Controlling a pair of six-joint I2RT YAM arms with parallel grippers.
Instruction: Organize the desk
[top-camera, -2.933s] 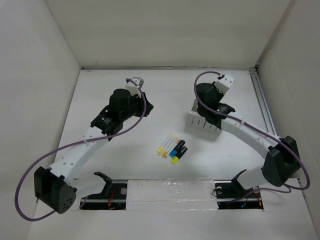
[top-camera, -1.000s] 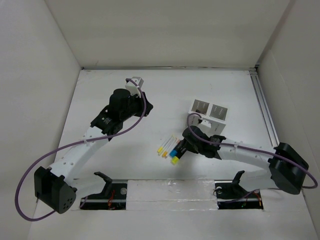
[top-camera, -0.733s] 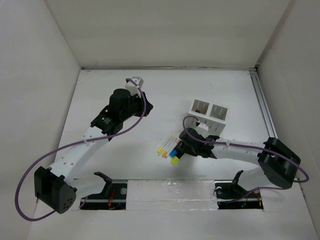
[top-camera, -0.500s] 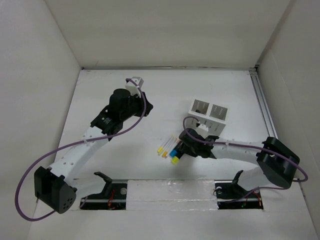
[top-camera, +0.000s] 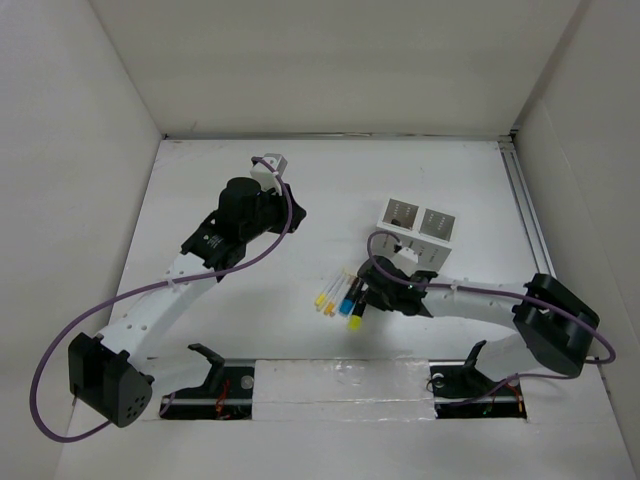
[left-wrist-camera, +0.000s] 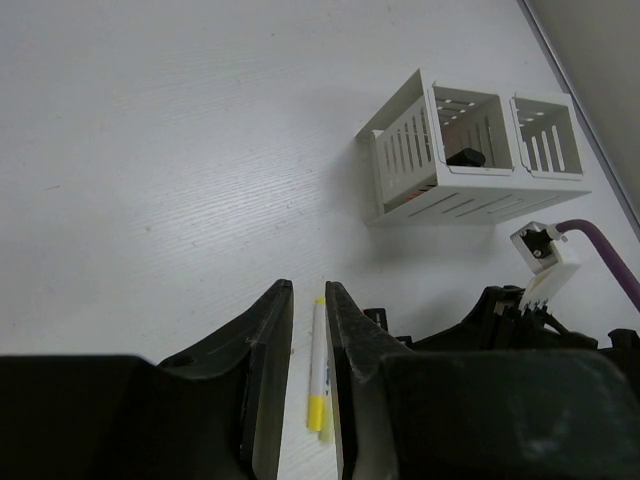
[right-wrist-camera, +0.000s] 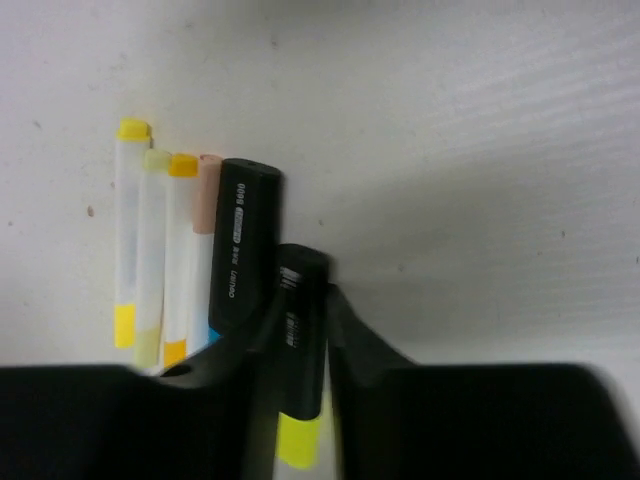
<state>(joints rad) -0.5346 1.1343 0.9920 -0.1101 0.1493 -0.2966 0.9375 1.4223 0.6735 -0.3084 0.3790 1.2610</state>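
Plainly the tidying has barely begun. The desk (top-camera: 330, 180) is a white tabletop walled by white panels, with a metal rail (top-camera: 527, 215) along its right edge. It carries only a few things, gathered right of centre.

The left arm is bent over the left half, well away from the clutter. The left gripper (left-wrist-camera: 308, 292) has its fingers a narrow gap apart with nothing between them. One thin pen on the desk shows through that gap.

The right arm lies low across the near right side, reaching toward the pens.

The white slotted two-compartment holder (top-camera: 418, 225) stands upright just beyond the pens. In the left wrist view one compartment has a black marker in it, and the other looks empty.

Near it, side by side in a row, lie four thin white pens (right-wrist-camera: 160, 240) capped yellow, pale yellow, orange and peach. Next to them is a black marker with a blue end (right-wrist-camera: 238, 240).

The right gripper (right-wrist-camera: 300, 335) has its fingers (right-wrist-camera: 352, 335) pressed against both sides of the black marker with a yellow end (right-wrist-camera: 300, 300), at the end of the row. Whether the marker is off the desk yet I cannot tell.

I judge this an early pick. One black marker is already in the holder, so the other six are left to carry over and drop in.
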